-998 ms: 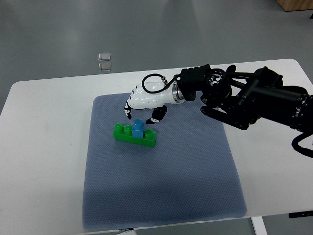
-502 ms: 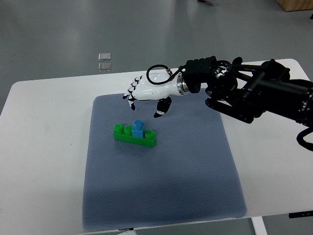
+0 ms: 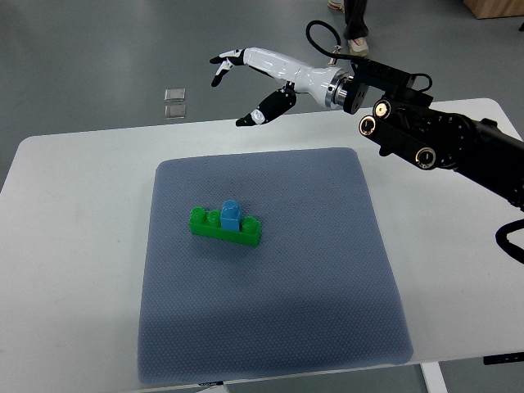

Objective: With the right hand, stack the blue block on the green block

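Note:
A small blue block (image 3: 231, 214) sits on top of the long green block (image 3: 225, 228), near its middle, on the grey-blue mat (image 3: 270, 270). My right hand (image 3: 237, 86) is raised high beyond the far edge of the mat, well clear of both blocks. Its white fingers (image 3: 223, 60) are spread and hold nothing. The black right arm (image 3: 442, 139) comes in from the right edge. No left arm shows.
The mat lies on a white table (image 3: 74, 246). Two small pale squares (image 3: 174, 101) lie on the floor beyond the table. A person's legs (image 3: 354, 20) show at the top edge.
My right hand has lifted away from the blocks, up and back past the mat's far edge, with its fingers opening wider. The blue block stays on the green block.

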### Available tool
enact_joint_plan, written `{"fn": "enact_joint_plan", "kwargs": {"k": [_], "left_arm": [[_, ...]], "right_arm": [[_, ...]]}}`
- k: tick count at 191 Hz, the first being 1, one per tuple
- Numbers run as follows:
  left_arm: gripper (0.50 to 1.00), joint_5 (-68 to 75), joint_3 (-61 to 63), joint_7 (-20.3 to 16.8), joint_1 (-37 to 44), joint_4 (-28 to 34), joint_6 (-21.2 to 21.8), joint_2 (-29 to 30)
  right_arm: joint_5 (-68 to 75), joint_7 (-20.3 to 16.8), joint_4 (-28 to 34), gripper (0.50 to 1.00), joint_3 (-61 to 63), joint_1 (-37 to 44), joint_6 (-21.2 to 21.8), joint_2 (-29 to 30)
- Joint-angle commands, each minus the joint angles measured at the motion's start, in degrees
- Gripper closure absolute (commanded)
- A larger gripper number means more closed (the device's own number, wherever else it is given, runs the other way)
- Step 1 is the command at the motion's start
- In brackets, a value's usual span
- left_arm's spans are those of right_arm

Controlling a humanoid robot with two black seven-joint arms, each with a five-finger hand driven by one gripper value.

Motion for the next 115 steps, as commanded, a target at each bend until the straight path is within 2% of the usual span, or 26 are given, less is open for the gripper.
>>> {"fn": "enact_joint_plan", "kwargs": {"k": [1, 36, 92, 115], "left_arm": [[0.500, 0.0, 0.0, 0.0, 0.0, 0.0, 0.0, 0.0], [0.500, 0.0, 0.0, 0.0, 0.0, 0.0, 0.0, 0.0], [0.500, 0.0, 0.0, 0.0, 0.0, 0.0, 0.0, 0.0], [0.500, 0.0, 0.0, 0.0, 0.0, 0.0, 0.0, 0.0]], "right_arm": [[15.6, -0.1, -0.8, 0.585, 2.5, -1.9, 0.0, -0.2], [35.8, -0.1, -3.7, 0.585, 6.8, -7.5, -0.4, 0.3], [53.1, -0.3, -6.8, 0.585, 14.4, -12.8, -0.9, 1.4], [64.5, -4.4, -6.8, 0.585, 15.4, -13.6, -1.6, 2.3]]}}
